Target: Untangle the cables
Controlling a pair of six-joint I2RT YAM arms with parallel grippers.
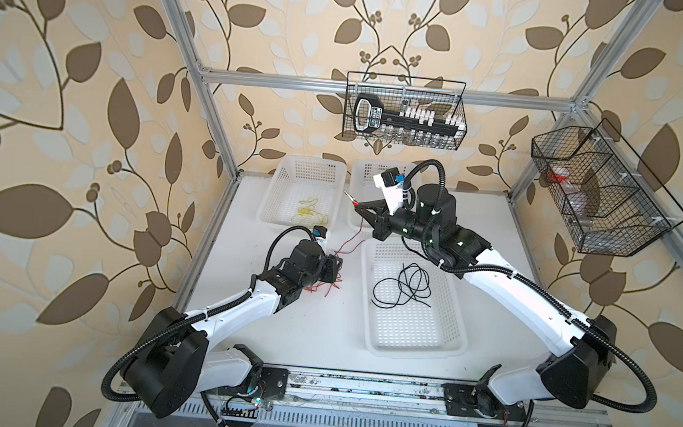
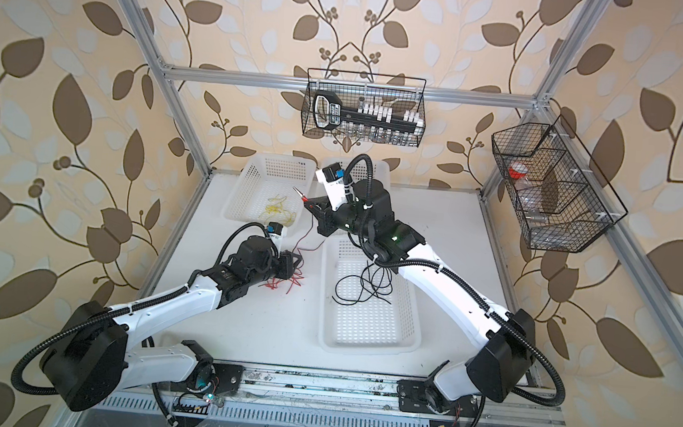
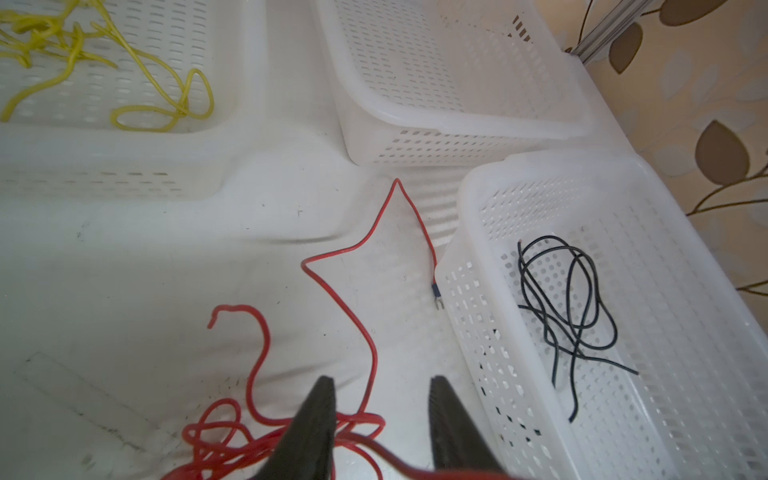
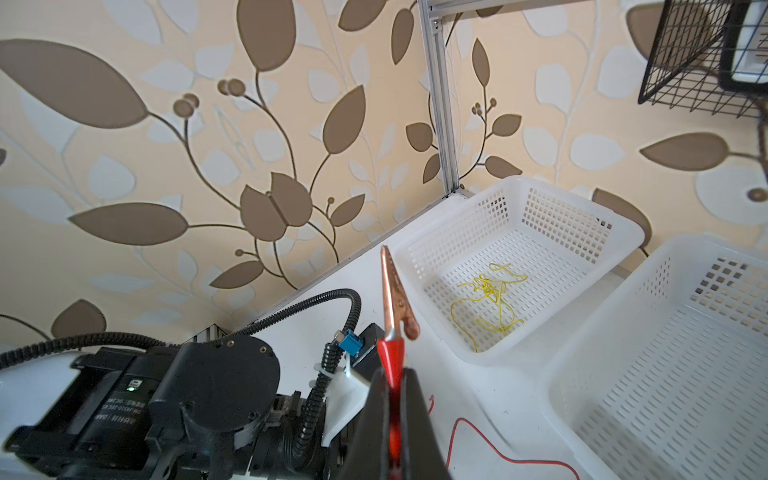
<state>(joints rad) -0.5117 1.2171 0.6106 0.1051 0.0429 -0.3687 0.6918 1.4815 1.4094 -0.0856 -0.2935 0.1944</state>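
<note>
Red cables (image 1: 325,290) lie in a curly heap on the white table, seen also in a top view (image 2: 288,285). My left gripper (image 1: 333,264) (image 3: 380,380) sits low over this heap, jaws apart, with a red strand (image 3: 365,332) crossing between the fingers. My right gripper (image 1: 358,211) (image 4: 395,372) hangs above the table, shut on a red cable's copper alligator clip (image 4: 392,291). A thin red strand (image 1: 348,244) drops from it toward the heap. Yellow cable (image 1: 308,214) (image 3: 75,50) lies in the back left basket. Black cable (image 1: 405,286) (image 3: 561,299) lies in the near basket.
Three white perforated baskets stand on the table: back left (image 1: 275,188), back middle (image 1: 366,170), near right (image 1: 417,345). Black wire racks hang on the back wall (image 1: 406,111) and right frame (image 1: 600,193). A fork terminal (image 3: 438,305) ends one red strand beside the near basket.
</note>
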